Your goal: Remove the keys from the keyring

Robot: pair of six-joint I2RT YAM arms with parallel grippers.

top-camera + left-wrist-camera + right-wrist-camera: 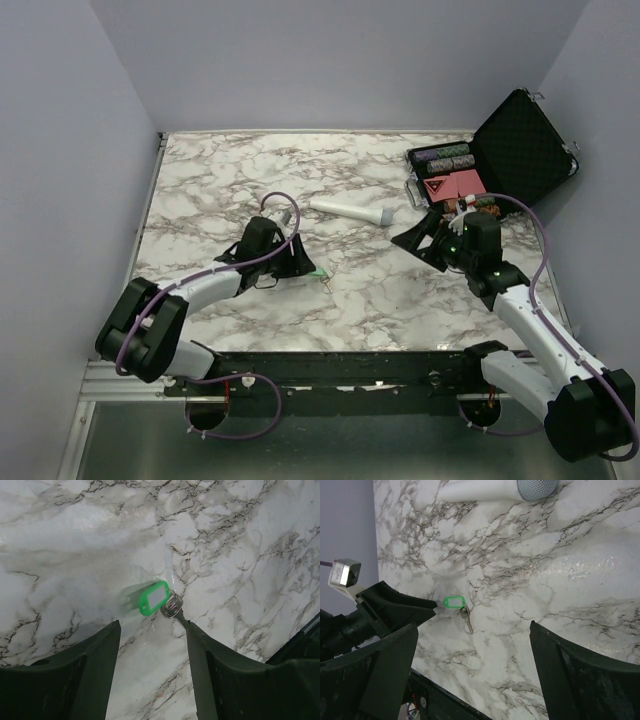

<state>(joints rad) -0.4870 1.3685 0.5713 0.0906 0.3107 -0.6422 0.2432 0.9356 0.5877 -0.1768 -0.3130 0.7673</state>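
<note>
Green oval plastic keyring point(154, 597), thin grey metal key point(181, 616): light, slippery.
Pinch the fob, 12 o'clock from your parted, empty left gripper point(153, 626).

We identify white link shells and black joint housings on the left arm point(200, 290) and right arm point(540, 320). Purple cables point(547, 250) run along both. The left hand point(153, 626) and right hand point(473, 626) carry dark, wedge-shaped fingers point(90, 675).

Green oval keyring point(154, 597) lies flat on marble table point(75, 540), grey key point(180, 616) on its ring
</note>
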